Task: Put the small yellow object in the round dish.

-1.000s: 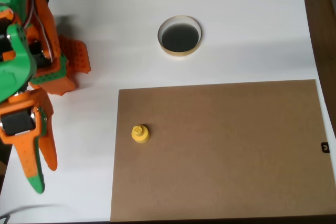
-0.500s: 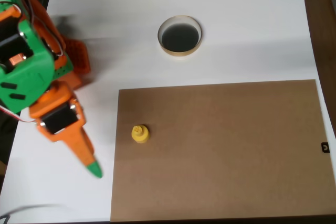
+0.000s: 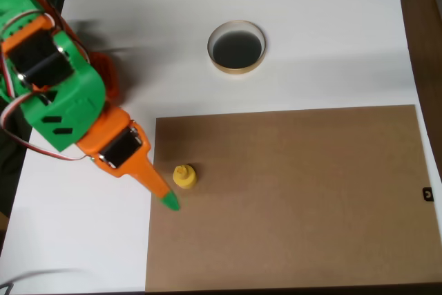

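Seen from overhead, pincer (image 3: 168, 202) with spread impossible to tell, small yellow object (image 3: 184, 176) just up-right of its tip on brown board (image 3: 290, 191), round dish (image 3: 237, 46) well beyond on white table (image 3: 331, 32)

no readable text, labels, brands, numbers or signs anywhere

Pincer (image 3: 168, 200) swung right — near yellow object (image 3: 184, 176).
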Tool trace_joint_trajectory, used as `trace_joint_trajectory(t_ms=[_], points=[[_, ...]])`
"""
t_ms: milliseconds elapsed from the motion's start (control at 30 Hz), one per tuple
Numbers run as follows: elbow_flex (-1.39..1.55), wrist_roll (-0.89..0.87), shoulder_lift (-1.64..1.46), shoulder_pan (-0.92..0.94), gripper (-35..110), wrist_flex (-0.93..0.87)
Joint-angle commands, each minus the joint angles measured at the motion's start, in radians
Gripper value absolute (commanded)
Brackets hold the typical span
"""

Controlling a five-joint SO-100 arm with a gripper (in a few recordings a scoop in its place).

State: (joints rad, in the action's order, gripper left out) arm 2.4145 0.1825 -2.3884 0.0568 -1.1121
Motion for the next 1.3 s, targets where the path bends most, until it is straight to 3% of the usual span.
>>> trace_joint_trajectory(t_ms=[0,633,1267], points=[[-0.075,0.006,0.011,-0.038,32,-0.018],[-0.098,-0.020,0.247,-0.199,30,-0.009],[-0.100,-0.014,0.414,-0.201,28,0.057]])
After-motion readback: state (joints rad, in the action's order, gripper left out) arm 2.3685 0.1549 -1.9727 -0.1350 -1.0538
